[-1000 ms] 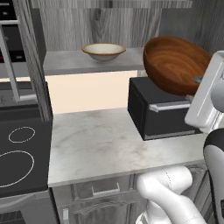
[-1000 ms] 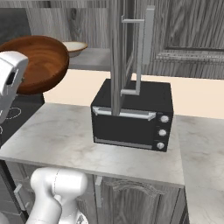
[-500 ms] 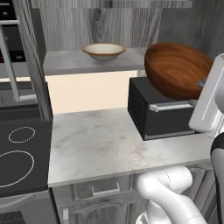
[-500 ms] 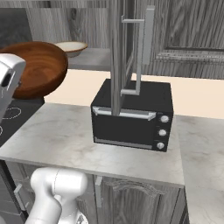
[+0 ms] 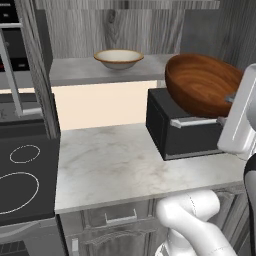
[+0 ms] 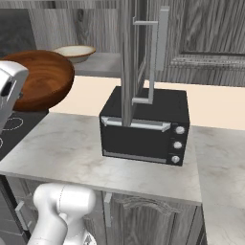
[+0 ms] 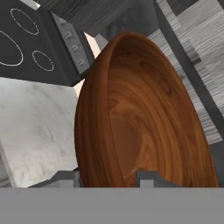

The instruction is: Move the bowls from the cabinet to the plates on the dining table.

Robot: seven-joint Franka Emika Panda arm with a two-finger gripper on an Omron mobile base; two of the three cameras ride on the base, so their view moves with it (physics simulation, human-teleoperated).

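Gripper (image 7: 107,177): partly closed, one finger either side of the wooden bowl's (image 5: 205,85) rim, holding it.
Wooden bowl: tilted in the air, in front of the black oven (image 6: 143,127), to its left.
Cream bowl (image 5: 118,58): on the far cabinet shelf (image 5: 75,75).
Advice: carry slowly, level, clear of the cabinet door handle (image 6: 160,48).

A glossy reddish-brown wooden bowl (image 5: 202,90) with swirling grain, a cream-beige bowl (image 5: 118,58) rimmed in tan, a black oven (image 6: 146,127) with silver knobs, a grey-veined white marble table (image 5: 115,165), a black stove (image 5: 22,177) with white rings, grey wood-grain cabinet (image 6: 206,38).
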